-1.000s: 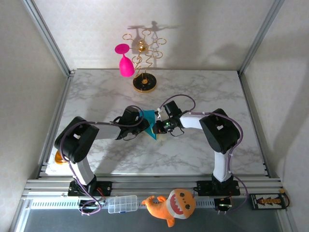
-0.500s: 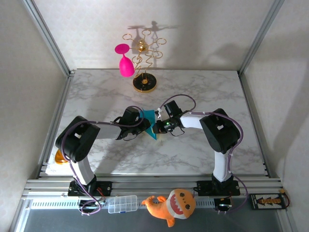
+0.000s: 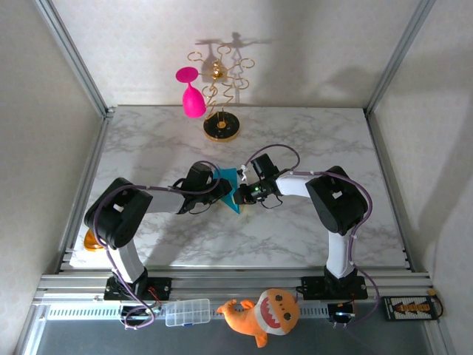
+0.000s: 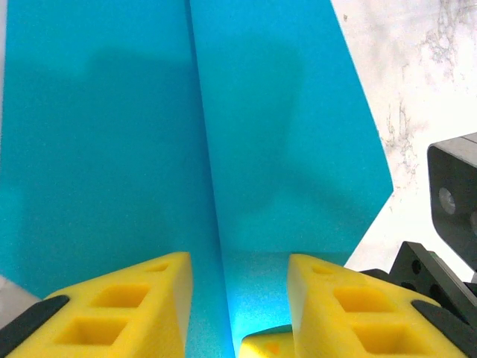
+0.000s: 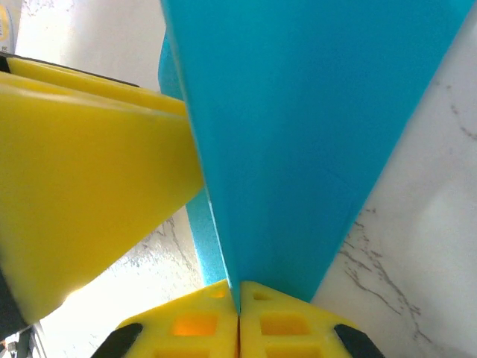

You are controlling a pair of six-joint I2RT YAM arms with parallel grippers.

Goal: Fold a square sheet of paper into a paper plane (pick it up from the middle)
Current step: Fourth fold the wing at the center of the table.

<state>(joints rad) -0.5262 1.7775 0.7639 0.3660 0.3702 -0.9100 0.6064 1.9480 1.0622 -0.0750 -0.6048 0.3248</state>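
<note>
The turquoise sheet of paper (image 3: 228, 182) is folded into a pointed paper-plane shape and held between the two grippers at mid-table. In the left wrist view the paper (image 4: 261, 112) shows a straight centre crease. My left gripper (image 4: 238, 272) is open, its yellow fingers (image 4: 127, 306) standing apart on either side of that crease, and in the top view it (image 3: 220, 194) is at the paper's left side. My right gripper (image 5: 238, 297) is shut on the folded edge of the paper (image 5: 298, 112), pads pressed together. From above it (image 3: 241, 195) is at the paper's lower right. The left gripper's finger (image 5: 89, 171) lies close beside the fold.
A gold stand (image 3: 221, 129) with a pink goblet (image 3: 192, 96) hanging on it stands at the back. An orange plush toy (image 3: 262, 314) and a clear plastic box (image 3: 187, 312) lie on the front rail. An orange object (image 3: 90, 242) sits at the left table edge.
The left gripper's jaws have opened, letting go of the paper. The right gripper stays shut on the fold. Both arms have hardly moved.
</note>
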